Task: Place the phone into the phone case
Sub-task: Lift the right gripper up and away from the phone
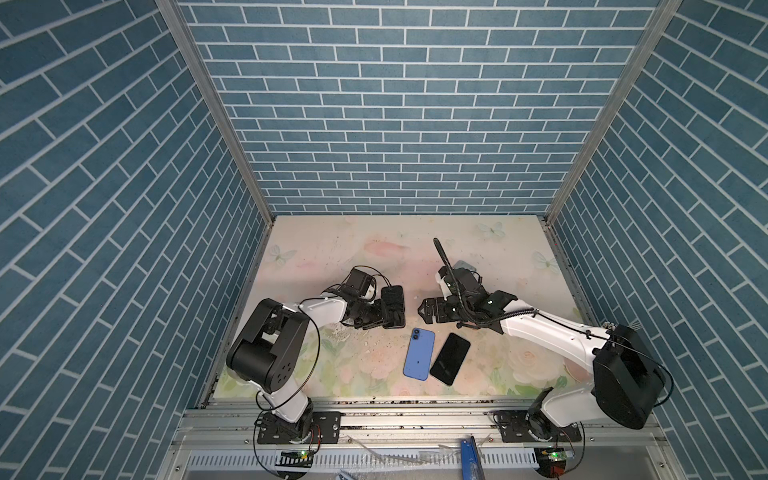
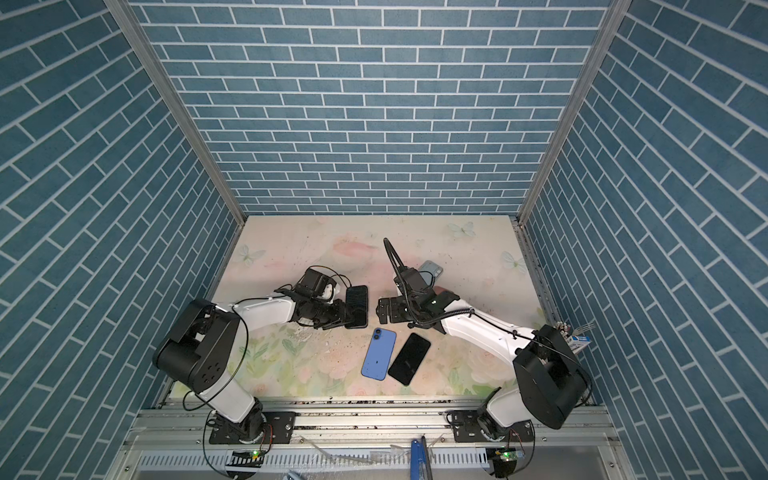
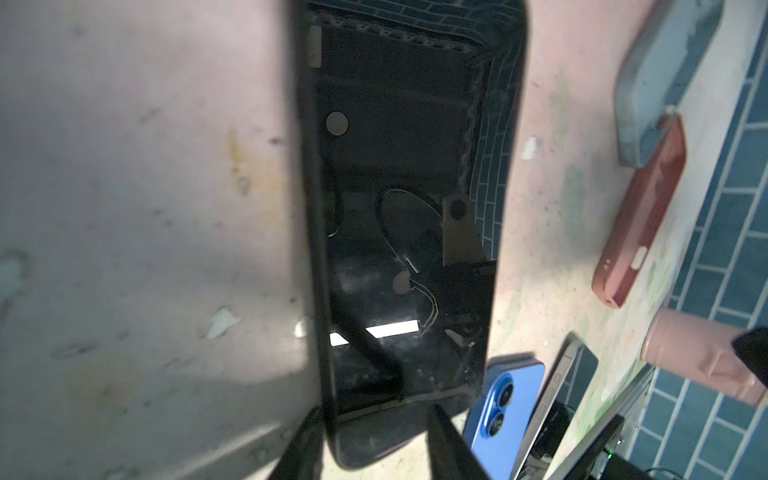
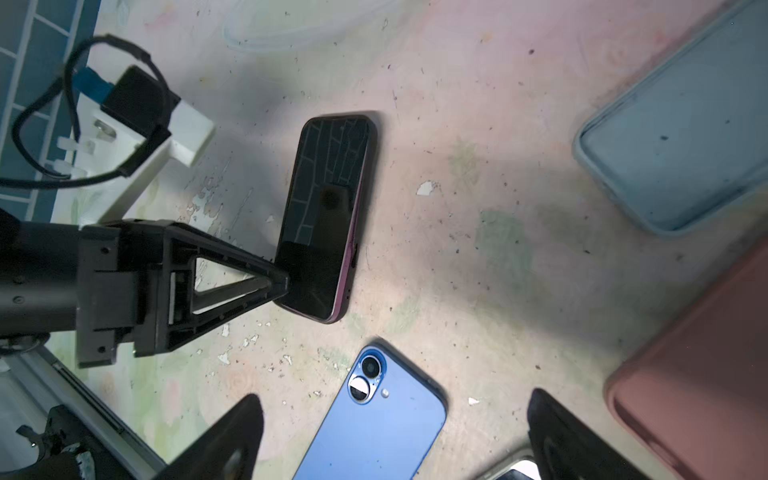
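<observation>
In both top views the phone (image 1: 393,297) (image 2: 357,297) lies screen-up near the middle of the floral table (image 1: 332,249), a glossy black slab with rounded corners. Its near end sits between the fingers of the left gripper (image 1: 392,318); whether they pinch it I cannot tell. The right gripper (image 1: 426,311) hangs to its right, apart from it, jaws spread wide and empty. Lower in frame a matte blue phone (image 1: 419,353) lies back-up just beside a black phone (image 1: 450,358). A grey-blue case (image 2: 432,268) peeks from behind the right arm. In the left wrist view the screen fills the centre, mirroring brick wall and cables, and the dark lip of the phone case (image 3: 374,444) juts past its lower end; how fully the phone is seated is unclear. The soft-looking grey-blue case, a brick-red case (image 3: 640,216) and a pinkish part of the right arm line the right edge, cropped. In the right wrist view the phone case rim (image 4: 358,232) reads plum, and the right fingers (image 4: 232,436) blur along the bottom edge.
</observation>
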Available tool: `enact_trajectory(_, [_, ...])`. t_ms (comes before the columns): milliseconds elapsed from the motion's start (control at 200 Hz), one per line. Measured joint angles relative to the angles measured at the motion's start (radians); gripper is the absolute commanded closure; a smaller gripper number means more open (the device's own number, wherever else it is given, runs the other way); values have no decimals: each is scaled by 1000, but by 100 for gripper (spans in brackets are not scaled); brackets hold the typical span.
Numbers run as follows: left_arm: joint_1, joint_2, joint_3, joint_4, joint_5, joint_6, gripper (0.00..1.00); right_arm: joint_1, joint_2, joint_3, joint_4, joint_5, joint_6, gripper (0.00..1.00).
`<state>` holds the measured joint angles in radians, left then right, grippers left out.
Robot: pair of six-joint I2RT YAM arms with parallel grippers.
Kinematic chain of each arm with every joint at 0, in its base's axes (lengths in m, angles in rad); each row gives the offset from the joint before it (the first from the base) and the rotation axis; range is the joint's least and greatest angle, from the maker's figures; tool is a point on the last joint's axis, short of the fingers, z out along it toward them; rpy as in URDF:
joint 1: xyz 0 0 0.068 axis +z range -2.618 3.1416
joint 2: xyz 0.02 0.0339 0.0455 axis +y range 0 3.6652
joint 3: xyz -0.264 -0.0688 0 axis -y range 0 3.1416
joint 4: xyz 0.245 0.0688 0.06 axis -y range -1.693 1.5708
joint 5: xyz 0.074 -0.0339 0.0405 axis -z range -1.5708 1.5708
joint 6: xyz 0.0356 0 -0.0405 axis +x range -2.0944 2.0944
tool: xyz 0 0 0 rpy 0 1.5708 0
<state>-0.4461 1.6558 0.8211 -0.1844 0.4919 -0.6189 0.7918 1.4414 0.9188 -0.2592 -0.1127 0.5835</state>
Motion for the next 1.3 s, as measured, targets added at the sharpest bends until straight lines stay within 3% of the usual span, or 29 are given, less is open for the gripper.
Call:
enact_trajectory(55, [-3, -13, -2, 3, -5, 11, 18, 0, 1, 0, 38, -23, -9, 6])
enact_trajectory(85, [-3, -23, -5, 5, -8, 8, 1, 0, 3, 0, 66, -32, -14, 6])
enact_trajectory(380, [-3, -132, -78, 24, -63, 10, 0, 0, 193, 29, 357, -49, -73, 12])
enact_trajectory(450, [-3, -126, -78, 40, -60, 13, 9, 0, 215, 41, 371, -39, -64, 15])
enact_trajectory(590, [-3, -104, -79, 62, -51, 4, 35, 0, 230, 121, 297, -14, -55, 18])
enact_trajectory(675, [-3, -93, -82, 63, -49, 5, 46, 0, 229, 165, 250, -14, -39, 29])
enact_trajectory(805, [-3, -77, -90, 46, -47, -4, 52, 0, 225, 169, 182, -72, 11, 50])
enact_trajectory(1045, [-3, -200, -212, 50, -59, -45, 57, 0, 194, 88, 75, -186, 79, 48])
enact_trajectory(1300, [-3, -212, -212, 33, -75, -77, 58, 0, 182, 190, -59, -228, 61, 46])
